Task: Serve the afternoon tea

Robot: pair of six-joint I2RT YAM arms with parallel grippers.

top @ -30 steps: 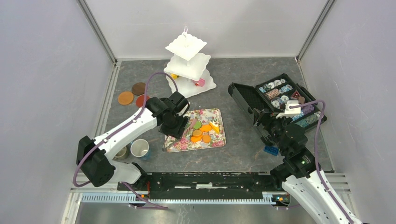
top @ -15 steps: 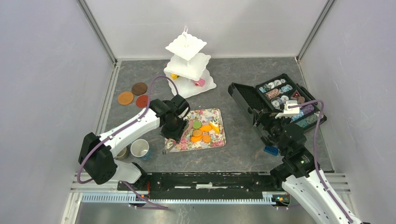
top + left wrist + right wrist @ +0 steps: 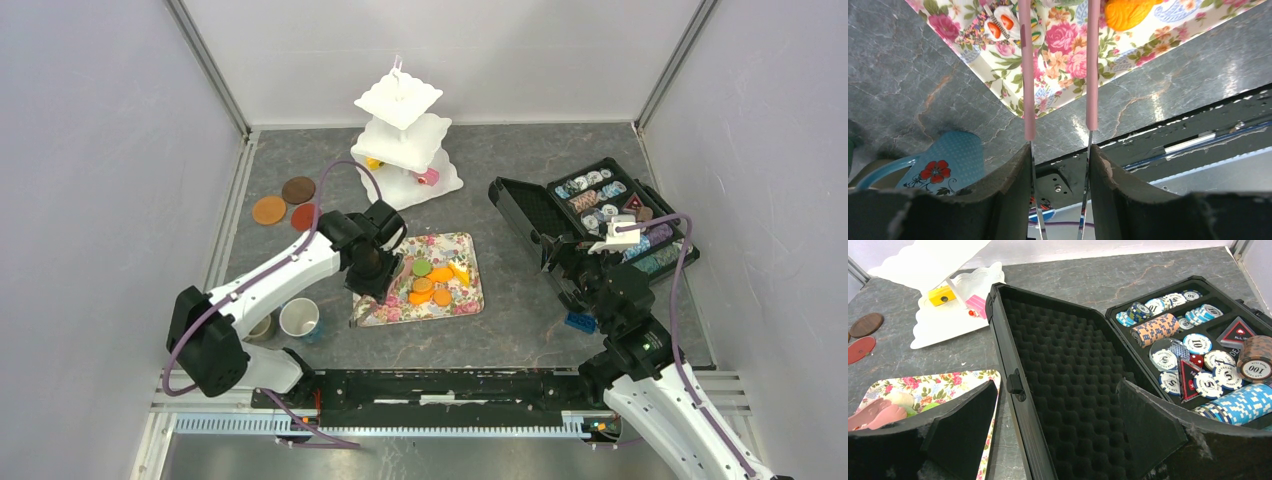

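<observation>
Counter: tiered stand at back, floral tray mid. Right tool spread, idle by the case. Left tool pinching pink tongs, is over the tray; tongs narrowing on the cakes, so pickup is likely starting.

Bare table lies between the flowery tray and the black case, whose lid lies open, foam side up. The white cake stand blocks the back; cups crowd the near left.
</observation>
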